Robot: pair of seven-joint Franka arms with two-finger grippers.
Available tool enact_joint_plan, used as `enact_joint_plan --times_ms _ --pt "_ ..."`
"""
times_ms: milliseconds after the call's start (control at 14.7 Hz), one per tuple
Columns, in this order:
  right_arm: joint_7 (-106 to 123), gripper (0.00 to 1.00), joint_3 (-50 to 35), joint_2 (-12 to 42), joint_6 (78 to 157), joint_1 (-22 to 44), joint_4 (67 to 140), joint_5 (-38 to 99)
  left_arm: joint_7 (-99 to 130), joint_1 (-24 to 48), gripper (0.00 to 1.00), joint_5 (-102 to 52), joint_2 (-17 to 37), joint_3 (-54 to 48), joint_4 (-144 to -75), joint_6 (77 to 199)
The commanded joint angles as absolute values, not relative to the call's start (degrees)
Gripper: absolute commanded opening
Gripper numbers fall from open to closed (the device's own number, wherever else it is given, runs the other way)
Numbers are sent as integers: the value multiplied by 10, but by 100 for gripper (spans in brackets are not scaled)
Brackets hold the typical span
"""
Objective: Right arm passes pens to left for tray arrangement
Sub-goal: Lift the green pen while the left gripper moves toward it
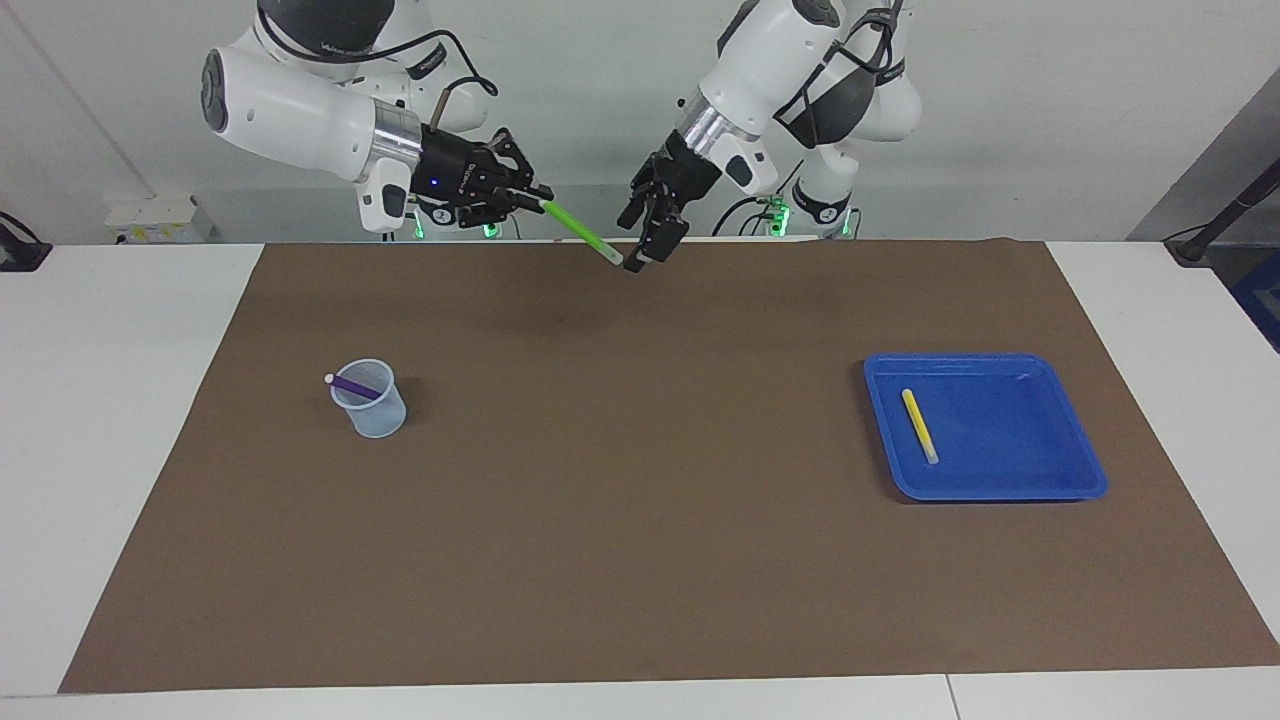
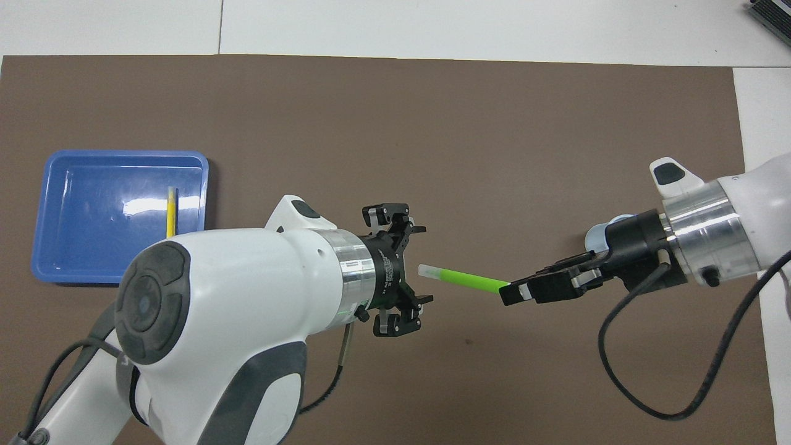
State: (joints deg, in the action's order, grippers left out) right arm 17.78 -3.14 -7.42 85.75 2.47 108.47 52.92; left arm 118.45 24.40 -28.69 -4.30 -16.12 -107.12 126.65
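My right gripper (image 1: 530, 197) is shut on one end of the green pen (image 1: 580, 230) and holds it in the air over the brown mat. My left gripper (image 1: 640, 240) is open, its fingers spread on either side of the pen's pale tip. In the overhead view the green pen (image 2: 463, 279) runs from the right gripper (image 2: 516, 292) to the open left gripper (image 2: 411, 269). The yellow pen (image 1: 920, 425) lies in the blue tray (image 1: 1000, 480). The purple pen (image 1: 355, 385) leans in a translucent cup (image 1: 375, 415).
The tray (image 2: 93, 247) with the yellow pen (image 2: 170, 213) sits toward the left arm's end of the brown mat (image 1: 640, 520). The cup stands toward the right arm's end; in the overhead view only a sliver of the cup (image 2: 596, 233) shows past the right gripper.
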Motion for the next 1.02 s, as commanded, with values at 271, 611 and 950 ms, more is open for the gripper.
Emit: enact_joint_plan --times_ms 271,611,950 --pt "216 0 -31 -104 860 19 1128 572 1228 290 91 -288 -34 -156 -1056 1272" --pt "219 0 -31 -105 860 19 1128 573 1233 300 84 -284 -34 -157 -1049 1272" --pt "220 0 -31 -105 860 18 1128 573 1239 307 76 -268 -34 -158 -1053 1275"
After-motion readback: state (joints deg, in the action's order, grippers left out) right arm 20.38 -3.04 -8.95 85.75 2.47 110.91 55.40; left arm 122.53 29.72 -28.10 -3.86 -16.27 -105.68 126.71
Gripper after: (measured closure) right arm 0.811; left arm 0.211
